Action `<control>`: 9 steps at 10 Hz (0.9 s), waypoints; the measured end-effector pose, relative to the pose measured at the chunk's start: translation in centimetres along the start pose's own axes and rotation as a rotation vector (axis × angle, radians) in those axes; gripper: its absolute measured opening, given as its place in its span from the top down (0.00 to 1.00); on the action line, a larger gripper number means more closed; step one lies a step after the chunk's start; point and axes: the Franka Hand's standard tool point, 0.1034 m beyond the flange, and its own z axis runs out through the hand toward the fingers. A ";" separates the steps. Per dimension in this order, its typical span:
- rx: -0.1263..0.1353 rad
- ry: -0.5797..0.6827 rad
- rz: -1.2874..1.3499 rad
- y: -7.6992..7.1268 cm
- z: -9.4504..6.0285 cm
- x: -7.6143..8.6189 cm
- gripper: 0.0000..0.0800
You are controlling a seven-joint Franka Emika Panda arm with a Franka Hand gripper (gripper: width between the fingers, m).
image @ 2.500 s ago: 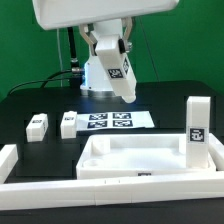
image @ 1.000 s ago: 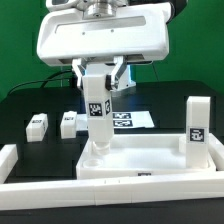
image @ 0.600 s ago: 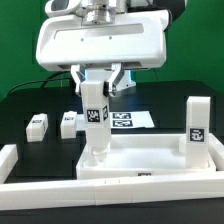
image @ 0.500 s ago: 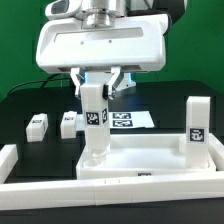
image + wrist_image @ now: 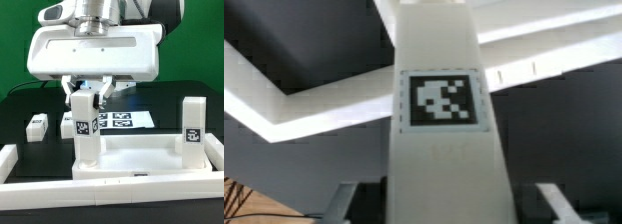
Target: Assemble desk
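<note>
Exterior view first: your gripper (image 5: 85, 95) is clamped on the held leg (image 5: 85, 130), one finger on each side of its top end. It's standing upright, tag facing the camera. Its lower end is down at the tabletop (image 5: 140, 160) corner nearest the camera, on the exterior view's left. You can't tell from here whether the foot is actually sitting in the corner socket or just resting on it.

The tabletop lies flat on the black table (image 5: 30, 100), rim up. A second leg (image 5: 191, 130) stands upright at the tabletop's corner on the exterior view's right, well away from the gripper.

Off the tabletop's far side, toward the exterior view's left, you've got two loose legs lying on the table. One (image 5: 38, 125) is out in the open. The other (image 5: 68, 127) is half hidden behind the held leg. The marker board (image 5: 120, 122) lies flat just beyond the tabletop's far edge.

The border bars (image 5: 20, 165) run along the tabletop's near side and around the exterior view's left.

In the wrist view the held leg (image 5: 441, 120) fills the middle, tag sharp, with both fingertips (image 5: 345, 200) flanking it. The tabletop rim (image 5: 295, 110) is blurred behind.
</note>
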 end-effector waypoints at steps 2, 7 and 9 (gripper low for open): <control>0.004 0.005 -0.008 -0.4 0.2 -0.4 0.64; 0.007 0.019 -0.017 -0.7 0.2 -0.9 0.64; 0.007 0.019 -0.018 -0.7 0.2 -0.9 0.31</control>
